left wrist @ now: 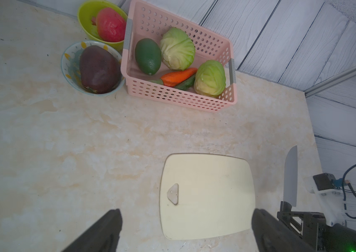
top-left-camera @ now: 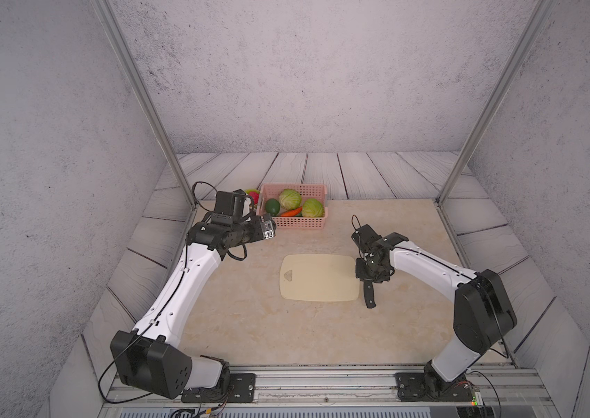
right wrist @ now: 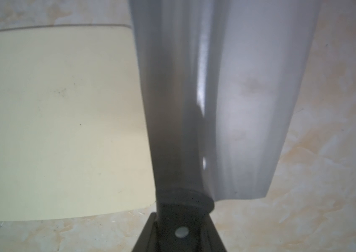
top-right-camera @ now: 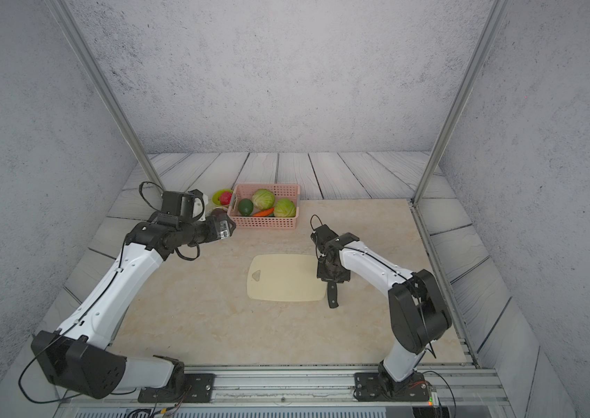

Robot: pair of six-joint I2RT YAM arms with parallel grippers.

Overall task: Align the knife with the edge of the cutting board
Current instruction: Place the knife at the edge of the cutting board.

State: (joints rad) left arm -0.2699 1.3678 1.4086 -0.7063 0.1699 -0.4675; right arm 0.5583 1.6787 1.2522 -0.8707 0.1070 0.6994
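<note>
Since the right claw (top-left-camera: 370,280) is clamped on the black handle of the knife (top-left-camera: 369,298), whose blade runs along the right short edge of the board (top-left-camera: 317,278), it should probably settle the blade flat and parallel just beside that edge before letting go. The left claw (left wrist: 186,212) hangs wide open and empty, far left. The basket (top-left-camera: 295,225) and two bowls (left wrist: 64,65) sit well apart, blocking nothing.

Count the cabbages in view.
2. Both in the pink basket: one cabbage beside the avocado, another cabbage next to the carrot. More could hide underneath.
</note>
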